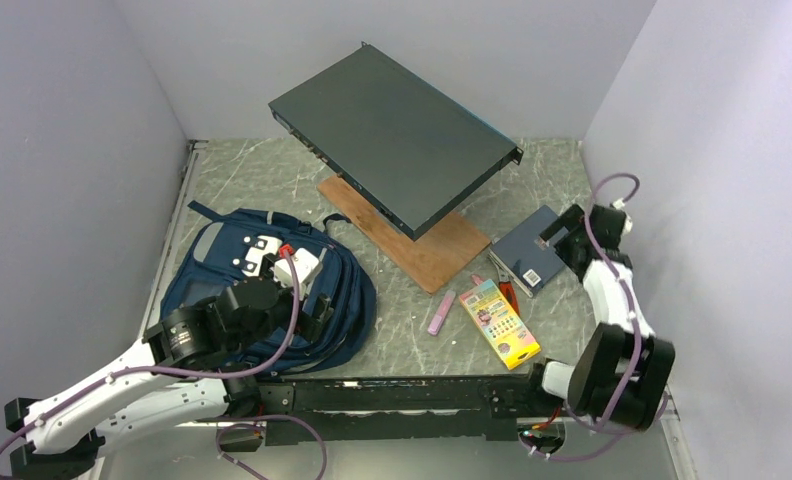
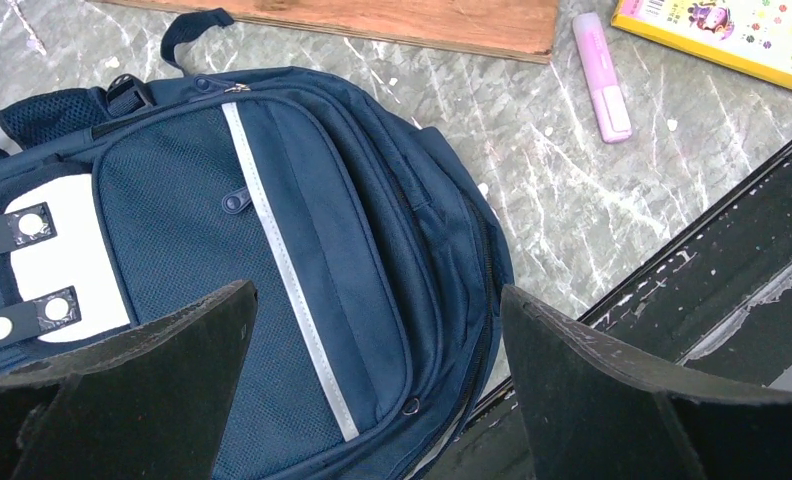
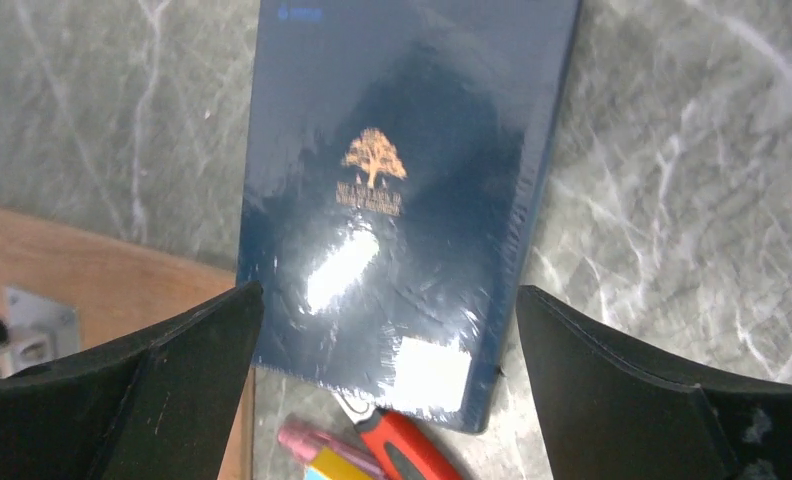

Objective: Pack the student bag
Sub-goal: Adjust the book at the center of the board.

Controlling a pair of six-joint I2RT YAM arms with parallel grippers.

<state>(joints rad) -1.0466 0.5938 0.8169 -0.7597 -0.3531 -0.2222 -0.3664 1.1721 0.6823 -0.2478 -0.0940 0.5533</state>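
Layout, read off the wooden board (image 1: 442, 255) at the middle of the table. The student bag (image 1: 347, 300) lies flat to the left of the board, front pockets up, one dark strap loop reaching toward the board's edge.

Left gripper (image 1: 277, 262) hovers over the bag, jaws spread wide, nothing between them. Probably parked there to work a zip or pin the fabric. Right gripper (image 3: 387, 380) hangs over a dark blue book (image 3: 402, 200) just right of the board, jaws wide and straddling the book's width without touching it. It looks lined up for a pick.

A pink highlighter (image 1: 441, 312) and a yellow box (image 1: 499, 322) lie on the near side of the board, apart from each other. They are likely waiting to be packed.

Hard to read:
- The bag's zips look closed in the left wrist view, but I cannot tell whether the main opening is. The left arm covers the bag's near part from above.
- A red-handled tool (image 3: 402, 445) pokes out from under the book's near edge. It could be scissors or a cutter.
- A black flat case (image 1: 397, 135) leans on the board and hides its far half.
- Glare on the book's wrap blurs the gold emblem's lettering.
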